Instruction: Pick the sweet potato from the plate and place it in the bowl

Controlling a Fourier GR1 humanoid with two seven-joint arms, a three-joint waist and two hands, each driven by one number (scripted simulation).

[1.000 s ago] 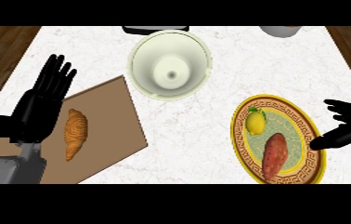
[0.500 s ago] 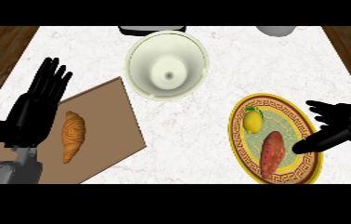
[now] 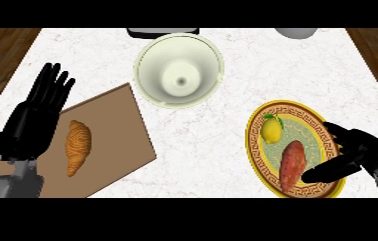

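Observation:
A reddish-brown sweet potato (image 3: pixel 291 165) lies on the yellow patterned plate (image 3: pixel 316 123) at the lower right, beside a lemon (image 3: pixel 272 129). My right hand (image 3: pixel 347 156) is over the plate's right rim, fingers spread, with its thumb reaching in close beside the sweet potato; nothing is held. The pale green bowl (image 3: pixel 179 76) stands upright at the upper middle with nothing in it. At the left edge my left hand (image 3: pixel 35 118) rests open, fingers up.
A brown cutting board (image 3: pixel 111 140) with a croissant (image 3: pixel 77 146) lies at the lower left. A dark object (image 3: pixel 161 32) sits behind the bowl, and a grey vessel (image 3: pixel 297 32) is at the top right. Wooden floor shows past the counter's corners.
My right hand has moved left over the plate's rim, toward the sweet potato. The view has shifted slightly. The left hand stays where it was.

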